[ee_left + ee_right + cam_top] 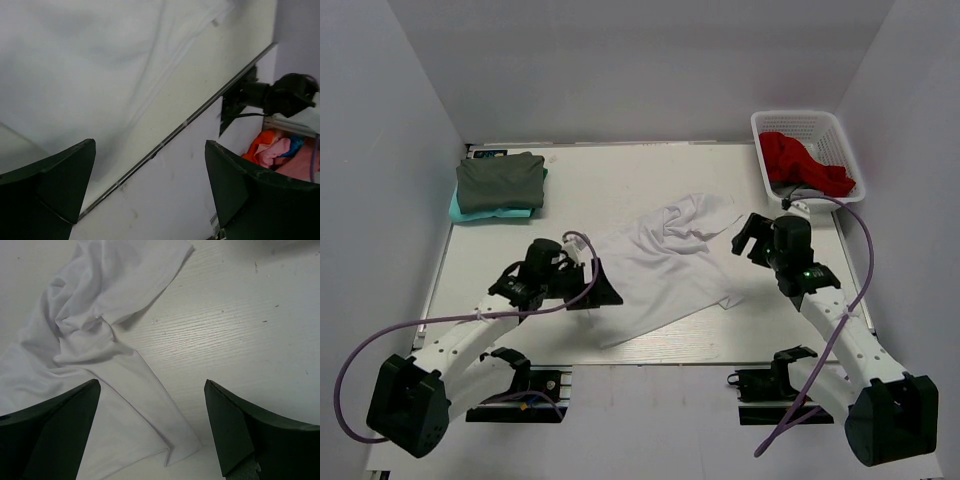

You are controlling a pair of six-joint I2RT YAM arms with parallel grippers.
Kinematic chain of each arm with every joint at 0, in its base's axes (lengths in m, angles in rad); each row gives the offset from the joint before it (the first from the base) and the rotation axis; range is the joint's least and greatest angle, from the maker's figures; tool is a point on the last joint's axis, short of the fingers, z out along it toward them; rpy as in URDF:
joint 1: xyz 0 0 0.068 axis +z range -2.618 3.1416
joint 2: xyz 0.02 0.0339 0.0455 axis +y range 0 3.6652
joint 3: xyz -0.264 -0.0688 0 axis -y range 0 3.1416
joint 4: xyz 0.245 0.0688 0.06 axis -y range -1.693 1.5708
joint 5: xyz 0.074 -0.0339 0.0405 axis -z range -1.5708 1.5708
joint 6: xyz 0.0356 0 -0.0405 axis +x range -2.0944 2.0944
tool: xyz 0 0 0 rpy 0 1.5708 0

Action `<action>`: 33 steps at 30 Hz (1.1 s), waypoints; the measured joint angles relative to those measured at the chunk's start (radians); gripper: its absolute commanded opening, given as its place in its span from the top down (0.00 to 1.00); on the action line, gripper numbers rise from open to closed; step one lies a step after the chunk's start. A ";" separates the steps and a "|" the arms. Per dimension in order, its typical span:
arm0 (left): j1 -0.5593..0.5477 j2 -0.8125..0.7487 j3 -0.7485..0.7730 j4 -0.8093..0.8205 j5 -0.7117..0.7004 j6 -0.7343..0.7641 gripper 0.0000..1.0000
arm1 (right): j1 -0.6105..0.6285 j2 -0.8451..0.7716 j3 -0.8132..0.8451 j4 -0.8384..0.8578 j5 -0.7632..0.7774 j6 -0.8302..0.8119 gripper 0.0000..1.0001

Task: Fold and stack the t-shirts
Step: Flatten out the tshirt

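Note:
A white t-shirt (665,265) lies crumpled and partly spread in the middle of the table. It also shows in the left wrist view (100,60) and the right wrist view (100,340). A folded dark grey t-shirt (500,180) lies on a folded teal t-shirt (458,208) at the back left. My left gripper (600,288) (150,145) is open and empty at the white shirt's left edge, near the table's front. My right gripper (748,238) (151,383) is open and empty just right of the shirt, above its near right corner (180,447).
A white basket (800,122) holding red cloth (800,160) stands at the back right. The table's front edge (165,142) runs under my left gripper. Beyond it are the right arm's base clamp (280,95) and coloured cloth (280,150) below the table.

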 measured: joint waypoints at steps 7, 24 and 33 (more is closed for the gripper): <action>-0.145 0.038 0.055 -0.318 -0.237 -0.054 0.00 | 0.000 -0.030 -0.007 -0.077 0.080 0.000 0.10; -0.357 0.312 0.073 -0.324 -0.391 -0.253 0.31 | 0.002 0.059 -0.040 -0.209 0.035 0.053 0.10; -0.397 0.403 0.115 -0.269 -0.446 -0.288 1.00 | 0.004 0.055 -0.065 -0.213 -0.044 0.064 0.22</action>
